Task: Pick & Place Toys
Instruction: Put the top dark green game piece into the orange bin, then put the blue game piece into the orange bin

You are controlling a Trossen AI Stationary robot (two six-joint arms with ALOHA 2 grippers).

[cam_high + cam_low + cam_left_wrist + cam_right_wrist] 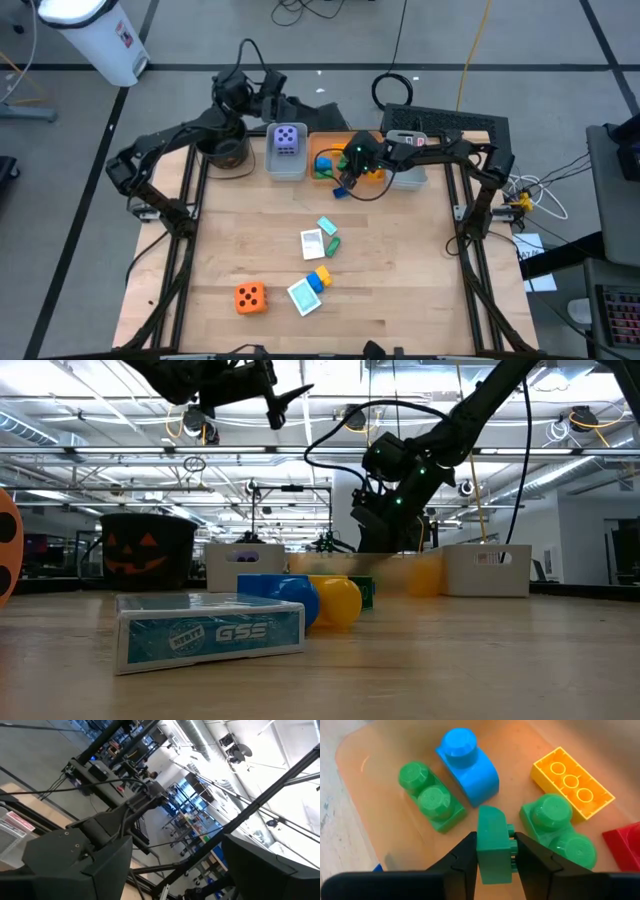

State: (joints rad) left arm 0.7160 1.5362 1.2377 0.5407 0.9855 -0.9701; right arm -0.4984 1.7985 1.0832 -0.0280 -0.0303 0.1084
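Note:
My right gripper [495, 865] is shut on a small green brick [494, 840] over the orange bin [332, 150]; it also shows in the high view [348, 178] and the low view [392, 525]. In the bin lie two green bricks [432, 797] [560, 830], a blue one [470, 765], a yellow one [572, 780] and a red one [625, 845]. The purple die [287, 139] sits in a grey bin [286, 168]. The orange die [250, 297], cards [312, 242] and bricks [318, 278] lie on the table. My left gripper [268, 95] is open, raised near the middle of the table's back edge. My right gripper pinches the green brick between its two fingers, one on its studded face [509, 847] and one on the opposite face. The fingers come from above, pointing down. The brick stands on edge with its studs sideways, lifted clear above the bricks in the orange bin.
A round black pot [228, 150] stands left of the grey bin. Another pale bin [410, 176] stands right of the orange one. A teal card box [210, 630] lies nearest the low camera, with blue [285, 598] and yellow [340, 600] bricks behind it.

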